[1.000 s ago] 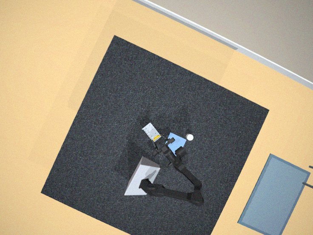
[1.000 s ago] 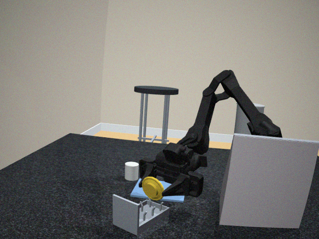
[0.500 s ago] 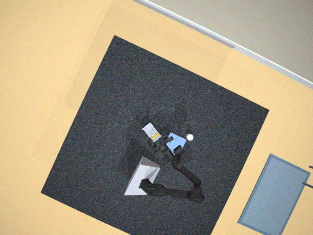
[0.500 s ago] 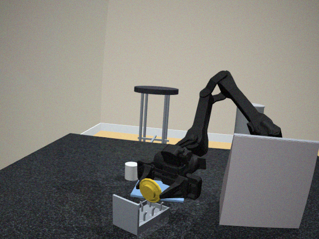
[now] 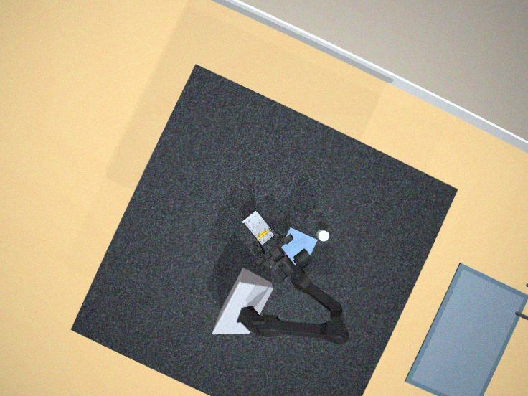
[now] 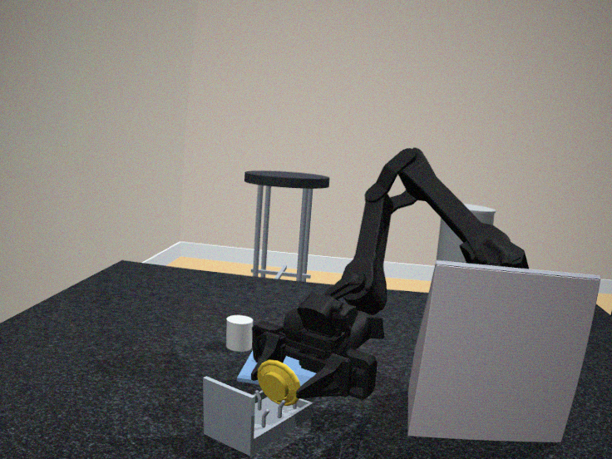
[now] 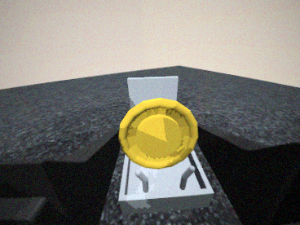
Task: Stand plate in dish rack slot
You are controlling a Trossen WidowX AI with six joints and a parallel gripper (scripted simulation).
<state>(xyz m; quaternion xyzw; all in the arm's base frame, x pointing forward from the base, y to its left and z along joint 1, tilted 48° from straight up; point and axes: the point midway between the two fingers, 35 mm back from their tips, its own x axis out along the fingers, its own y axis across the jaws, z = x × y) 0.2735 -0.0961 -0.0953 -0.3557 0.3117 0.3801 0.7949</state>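
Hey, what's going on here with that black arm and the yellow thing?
A black robot arm is putting a yellow plate into a small grey dish rack. Its gripper is shut on the plate, holding it on edge just above the rack's pegs. The plate isn't let go yet, and from the wrist view it sits lined up over the rack, not clearly seated. A blue mat and a white cup sit beside it.
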